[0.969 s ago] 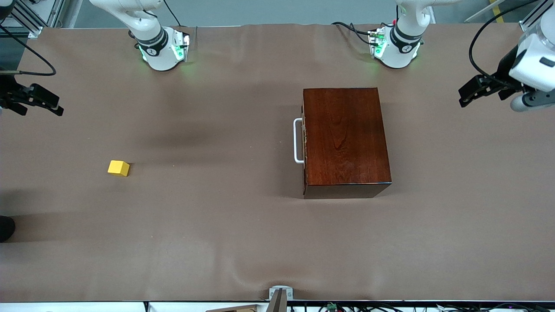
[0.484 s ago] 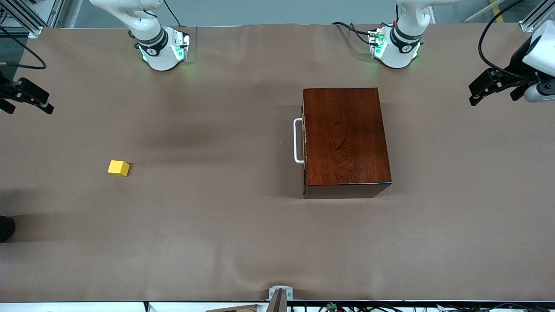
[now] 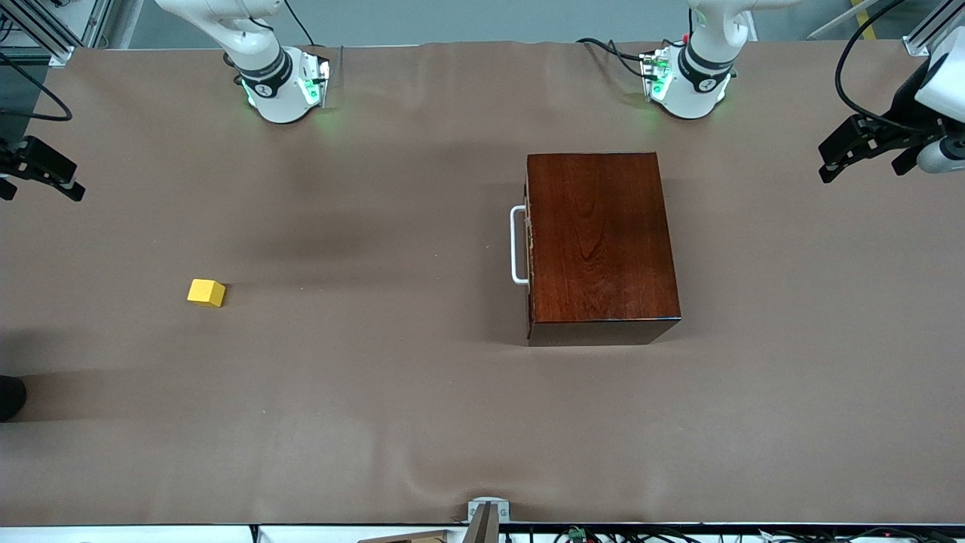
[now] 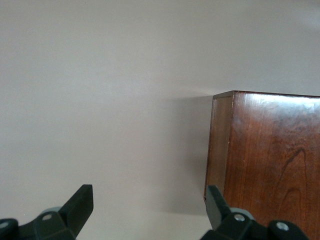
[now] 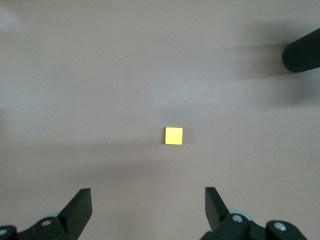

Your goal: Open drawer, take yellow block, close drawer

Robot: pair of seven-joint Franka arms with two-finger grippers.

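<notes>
The dark reddish-brown wooden box (image 3: 603,245) stands toward the left arm's end of the table. Its drawer is shut, and only the white U-shaped handle (image 3: 517,245) shows, facing the right arm's end. The yellow block (image 3: 206,292) lies on the bare cloth toward the right arm's end, apart from the box. My right gripper (image 3: 41,188) is open and empty, up over that end's edge; its wrist view looks down on the block (image 5: 174,135) between the open fingers (image 5: 148,194). My left gripper (image 3: 862,162) is open and empty over its own end; its wrist view (image 4: 148,195) shows a box corner (image 4: 265,150).
Brown cloth (image 3: 377,392) covers the table. A black rounded object (image 3: 9,397) sits at the edge at the right arm's end, nearer to the camera than the block; it also shows in the right wrist view (image 5: 302,55). A small metal bracket (image 3: 486,511) sits at the nearest edge.
Both grippers have drawn outward, each toward its own end of the table. The box, the drawer and the yellow block have not moved.
</notes>
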